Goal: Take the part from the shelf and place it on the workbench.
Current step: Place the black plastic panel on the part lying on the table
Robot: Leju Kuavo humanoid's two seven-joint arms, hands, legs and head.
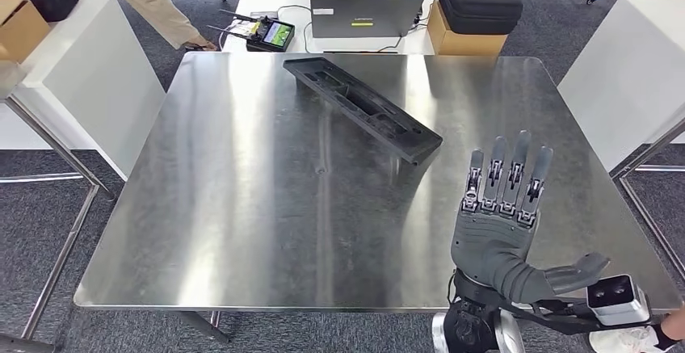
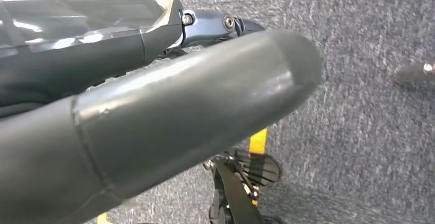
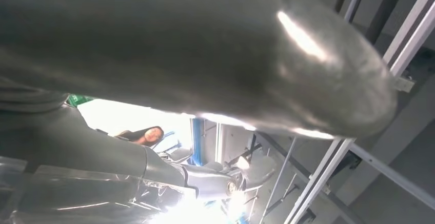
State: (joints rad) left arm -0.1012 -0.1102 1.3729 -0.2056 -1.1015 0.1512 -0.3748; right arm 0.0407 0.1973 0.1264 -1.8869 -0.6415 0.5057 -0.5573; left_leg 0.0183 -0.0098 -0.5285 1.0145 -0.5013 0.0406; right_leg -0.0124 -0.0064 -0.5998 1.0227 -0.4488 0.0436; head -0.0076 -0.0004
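1. One black part [image 1: 362,108] lies flat on the counter [image 1: 242,208], toward 12 o'clock, well apart from both hands.
2. Right hand [image 1: 499,224] hovers at 4 o'clock, fingers [image 1: 517,167] spread, holding nothing; pull it straight back, clear of the part.
3. Left hand [image 2: 154,126] hangs over carpet; its fingers' state I cannot tell.

Brushed metal, matt plastic, rough carpet

The desk [image 1: 242,208] has a shiny brushed metal top that reflects light in streaks. The part [image 1: 363,107] on it looks like matt black plastic. The right hand [image 1: 501,224] is matt grey plastic with a smooth thumb. The floor [image 1: 48,183] is rough grey carpet, and the box [image 1: 464,39] is plain brown cardboard.
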